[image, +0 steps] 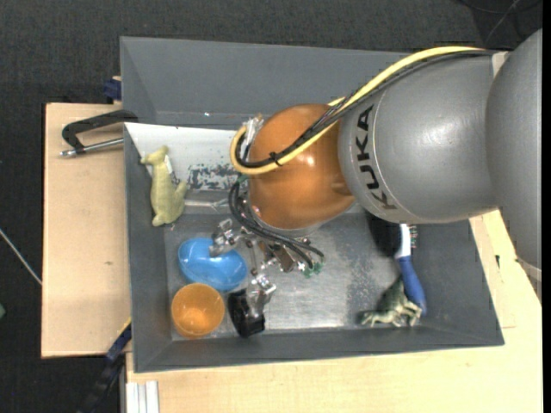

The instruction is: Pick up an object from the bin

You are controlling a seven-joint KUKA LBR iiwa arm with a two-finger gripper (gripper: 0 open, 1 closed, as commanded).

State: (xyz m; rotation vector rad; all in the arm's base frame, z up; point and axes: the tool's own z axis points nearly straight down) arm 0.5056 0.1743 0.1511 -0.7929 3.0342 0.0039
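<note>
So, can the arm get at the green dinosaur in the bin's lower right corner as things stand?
Probably yes. The green dinosaur lies uncovered on the bin floor; only the blue-handled brush rests beside it. The arm hangs by the blue bowl, further left, so it must cross over.

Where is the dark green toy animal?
The dark green toy animal lies in the corner of the bin at the lower right of the camera view, right by the lower end of the blue toothbrush.

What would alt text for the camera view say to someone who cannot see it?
A robot arm's gripper hangs in a grey bin, beside a blue object, an orange cup and a black piece. A yellow toy, toothbrush and dinosaur lie farther off.
</note>
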